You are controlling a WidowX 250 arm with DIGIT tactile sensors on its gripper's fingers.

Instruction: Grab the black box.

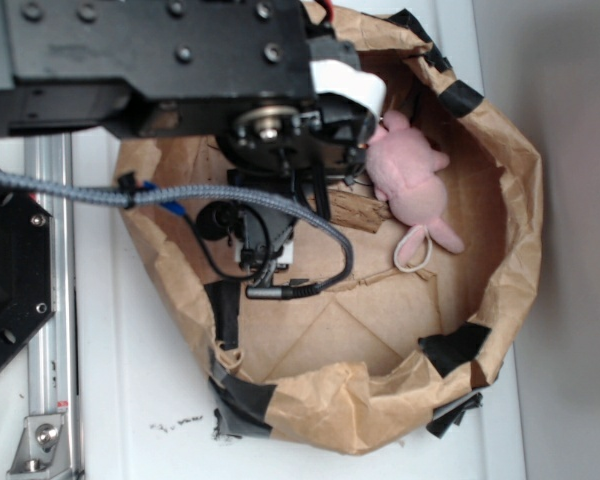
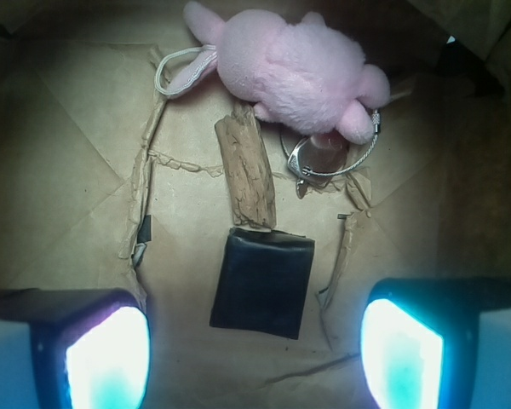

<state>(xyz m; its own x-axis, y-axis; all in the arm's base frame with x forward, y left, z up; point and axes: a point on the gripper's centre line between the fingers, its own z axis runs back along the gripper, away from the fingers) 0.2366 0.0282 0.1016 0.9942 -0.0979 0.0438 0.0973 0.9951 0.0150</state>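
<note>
Black box (image 2: 263, 283) flat, long axis toward wood piece (image 2: 248, 167).

The arm (image 1: 180, 70) seemingly hides the black box (image 2: 262, 283) in the exterior view.

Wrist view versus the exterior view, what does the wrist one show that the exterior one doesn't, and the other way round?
Only the wrist view shows the flat glossy black box lying between the open gripper jaws, and a metal wire ring. Only the exterior view shows the black robot arm, the braided grey cable and the black tape patches on the bag rim. Both show the pink plush toy, the rough brown wood piece and the brown paper bag floor.
</note>
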